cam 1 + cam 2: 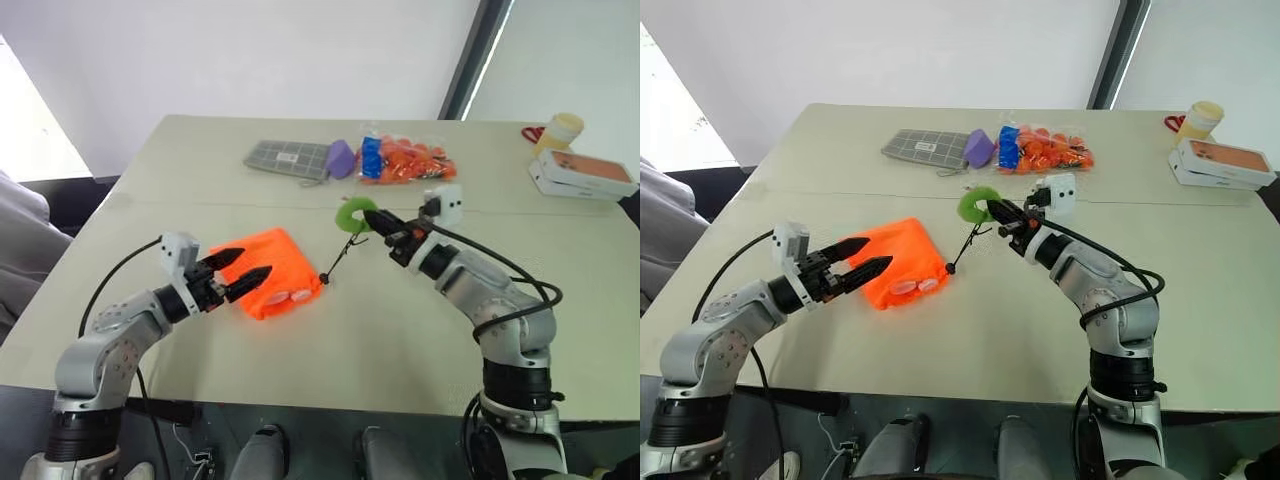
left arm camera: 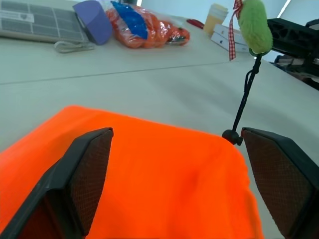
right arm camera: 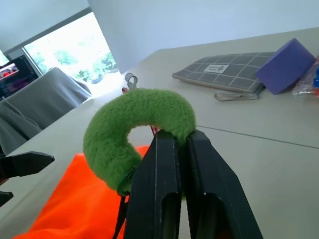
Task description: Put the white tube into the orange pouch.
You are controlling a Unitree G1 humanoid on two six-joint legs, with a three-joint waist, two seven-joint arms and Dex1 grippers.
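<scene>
Through the orange pouch, only two pale ovals show at its near edge; whether they are the white tube cannot be told. The left hand's fingertips cover part of the pouch's fabric.

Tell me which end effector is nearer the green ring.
Right. The right end effector is shut on the green ring; the left end effector hangs open over the orange pouch.

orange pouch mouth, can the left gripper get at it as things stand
Probably yes. The left gripper is open right over the orange pouch, nothing between them. The right gripper is shut on the green ring, off to the side.
</scene>
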